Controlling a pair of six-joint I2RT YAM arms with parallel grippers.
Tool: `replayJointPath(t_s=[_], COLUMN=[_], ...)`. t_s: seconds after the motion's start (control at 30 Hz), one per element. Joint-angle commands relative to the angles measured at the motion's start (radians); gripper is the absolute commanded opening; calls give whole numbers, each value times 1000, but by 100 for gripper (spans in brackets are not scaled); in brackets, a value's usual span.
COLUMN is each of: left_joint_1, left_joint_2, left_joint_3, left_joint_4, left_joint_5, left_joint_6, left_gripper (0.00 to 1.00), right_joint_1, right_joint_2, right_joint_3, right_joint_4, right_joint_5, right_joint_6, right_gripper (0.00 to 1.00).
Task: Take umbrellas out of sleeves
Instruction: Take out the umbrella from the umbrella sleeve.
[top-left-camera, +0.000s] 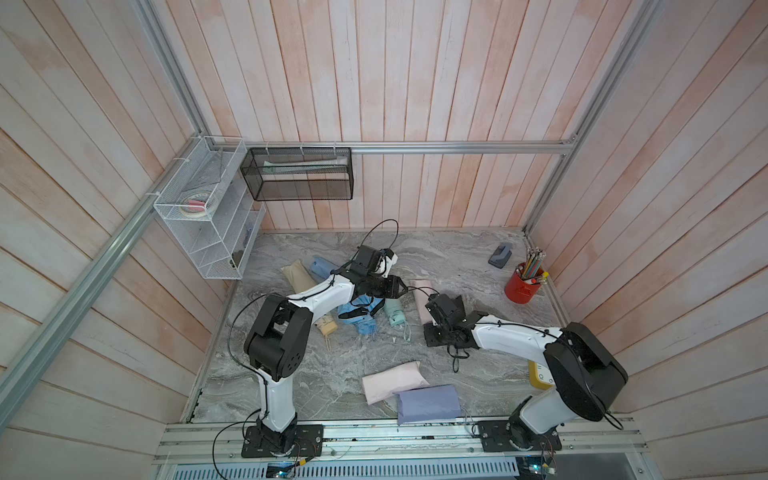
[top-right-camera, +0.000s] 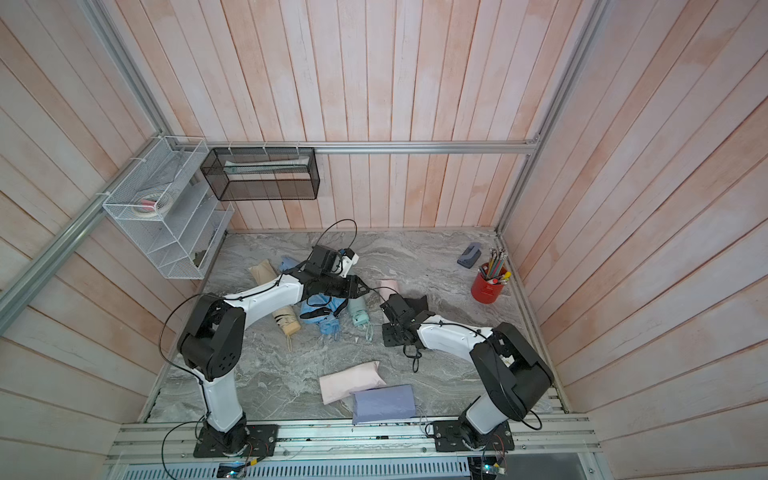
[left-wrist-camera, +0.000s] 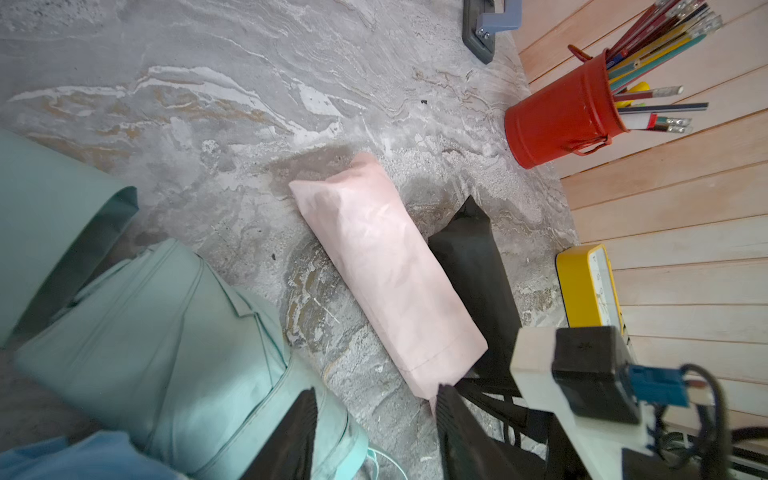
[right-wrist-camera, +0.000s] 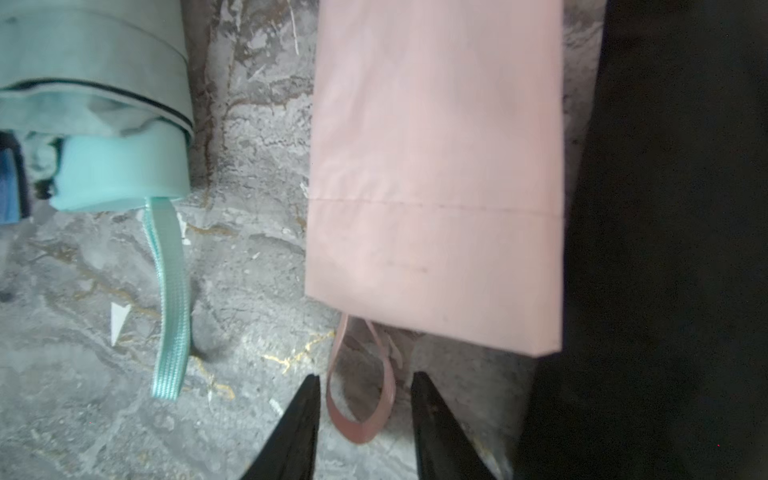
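Note:
A pink sleeve (right-wrist-camera: 436, 166) lies on the marble table with a pink wrist cord (right-wrist-camera: 361, 399) looping out of its open end. My right gripper (right-wrist-camera: 365, 376) is open, one finger on each side of that loop, not touching it. A black sleeve (left-wrist-camera: 473, 266) lies against the pink sleeve (left-wrist-camera: 386, 274). My left gripper (left-wrist-camera: 376, 390) is open over bare table, between the pink sleeve and a mint umbrella (left-wrist-camera: 166, 332). In both top views a light blue umbrella (top-left-camera: 359, 316) and a beige umbrella (top-left-camera: 326, 324) lie beside the mint umbrella (top-left-camera: 394, 313).
A beige sleeve (top-left-camera: 297, 276) and a light blue sleeve (top-left-camera: 324, 266) lie behind the left arm. A second pink sleeve (top-left-camera: 392, 380) and a lavender sleeve (top-left-camera: 430, 403) sit near the front edge. A red pencil cup (top-left-camera: 521, 289) and yellow clock (left-wrist-camera: 582, 286) stand at the right wall.

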Motion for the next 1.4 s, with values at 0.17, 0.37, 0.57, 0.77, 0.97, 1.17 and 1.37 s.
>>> replayJointPath(t_s=[0.17, 0.37, 0.57, 0.77, 0.97, 1.17, 1.37], left_joint_1=[5, 5, 6, 6, 6, 23, 74], left_joint_2=[-17, -17, -4, 53, 169, 298, 382], left_joint_3=[-7, -8, 6, 77, 206, 367, 524], left_joint_4=[10, 5, -2, -42, -87, -157, -216], left_joint_5=[10, 10, 11, 22, 64, 54, 118], left_joint_6=[1, 4, 6, 18, 9, 55, 6], left_gripper=[50, 50, 50, 53, 58, 48, 49], right_joint_1=[2, 1, -13, -51, -67, -71, -81], right_joint_2=[50, 57, 9, -47, -65, -67, -65], right_joint_3=[-6, -13, -29, -66, -91, -98, -111], right_joint_4=[21, 21, 11, 17, 52, 66, 81], right_joint_5=[-68, -34, -5, -14, -54, -64, -74], right_joint_6=[11, 26, 22, 12, 18, 18, 12], right_gripper=[38, 13, 0, 0, 0, 0, 0])
